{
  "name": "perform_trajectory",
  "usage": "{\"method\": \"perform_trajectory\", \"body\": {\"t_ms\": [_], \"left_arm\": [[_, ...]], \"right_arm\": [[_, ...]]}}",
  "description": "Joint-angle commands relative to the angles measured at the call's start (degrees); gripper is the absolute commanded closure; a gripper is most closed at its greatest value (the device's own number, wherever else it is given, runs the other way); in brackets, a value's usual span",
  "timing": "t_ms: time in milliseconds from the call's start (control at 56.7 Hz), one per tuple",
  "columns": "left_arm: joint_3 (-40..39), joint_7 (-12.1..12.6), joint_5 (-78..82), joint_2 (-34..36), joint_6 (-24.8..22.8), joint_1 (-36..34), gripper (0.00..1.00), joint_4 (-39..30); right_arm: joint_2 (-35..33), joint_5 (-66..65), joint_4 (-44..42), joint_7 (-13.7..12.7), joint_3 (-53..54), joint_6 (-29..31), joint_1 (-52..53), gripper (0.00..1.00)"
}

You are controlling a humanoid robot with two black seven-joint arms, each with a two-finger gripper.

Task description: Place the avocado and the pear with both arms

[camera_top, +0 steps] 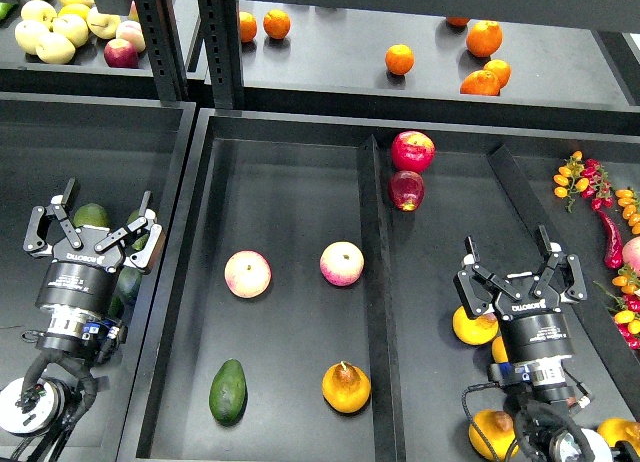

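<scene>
A dark green avocado (228, 391) lies at the front left of the middle tray (290, 172). An orange-yellow pear (346, 387) with a short stem stands to its right, at the tray's front right. My left gripper (95, 226) hangs open over the left bin, left of the tray, with another avocado (90, 216) showing between its fingers but not gripped. Over the right bin, my right gripper (518, 267) is open and holds nothing, with an orange-yellow fruit (474, 328) just below its left finger.
Two pink-yellow apples (247, 274) (341, 263) sit mid-tray behind the avocado and pear. Two red apples (412, 150) lie past the divider. Oranges (399, 59) and pale apples (60, 27) fill the back shelf. Chili peppers (600, 197) lie far right.
</scene>
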Motion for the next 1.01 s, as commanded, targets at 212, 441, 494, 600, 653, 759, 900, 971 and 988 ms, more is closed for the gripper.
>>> {"method": "perform_trajectory", "body": {"t_ms": [212,441,494,600,653,759,900,971,988], "left_arm": [[0.45,2.02,0.18,0.0,0.0,-0.08,0.0,-0.18],[0.8,2.02,1.14,0.0,0.0,-0.35,0.0,-0.62],[0.97,2.11,1.84,0.0,0.0,-0.26,0.0,-0.62],[1.06,2.55,2.55,0.0,0.0,-0.26,0.0,-0.53],[1.15,2.64,2.55,0.0,0.0,-0.26,0.0,-0.53],[1.06,2.9,2.55,0.0,0.0,-0.26,0.0,-0.53],[1.06,2.9,2.46,0.0,0.0,-0.17,0.0,-0.53],[1.06,2.9,2.46,0.0,0.0,-0.17,0.0,-0.62],[1.06,2.9,2.46,0.0,0.0,-0.17,0.0,-0.53]], "right_arm": [[0.0,-0.07,-0.09,-0.01,-0.02,0.0,0.25,0.0],[0.0,-0.07,-0.09,-0.01,-0.02,0.0,1.31,0.0],[0.0,-0.07,-0.17,-0.01,-0.02,0.0,1.4,0.0],[0.0,-0.07,-0.09,-0.01,-0.02,0.0,1.4,0.0],[0.0,-0.07,-0.09,-0.01,-0.02,0.0,1.4,0.0],[0.0,-0.07,-0.09,-0.01,0.07,0.0,1.4,0.0],[0.0,-0.07,-0.09,-0.01,0.07,0.0,1.4,0.0],[0.0,-0.07,-0.09,-0.01,0.07,0.0,1.4,0.0],[0.0,0.01,-0.09,-0.01,0.07,0.0,1.4,0.0]]}}
